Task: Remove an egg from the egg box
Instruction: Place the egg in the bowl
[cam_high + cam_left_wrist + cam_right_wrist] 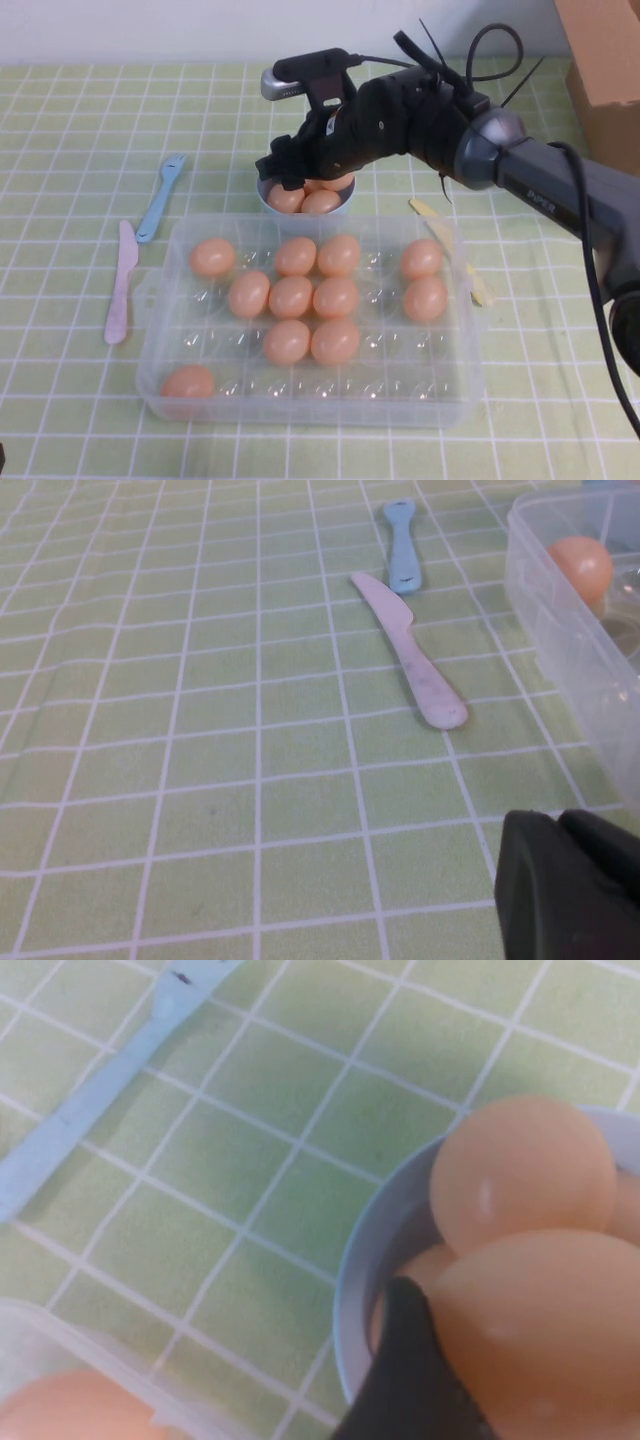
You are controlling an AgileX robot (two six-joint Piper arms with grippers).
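R: your right gripper point(300, 172) sat over the blue bowl point(268, 200), clamped on the egg point(545, 1320) | L: left gripper point(575, 885) parked beside the egg box point(160, 330), grip state can't tell

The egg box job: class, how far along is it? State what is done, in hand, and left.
Done: eggs already sit in the blue bowl. In hand: the right end effector is over that bowl with an egg against its finger, apparently being placed. Left: releasing it; eleven eggs remain in the egg box. The left end effector is parked beside the box.
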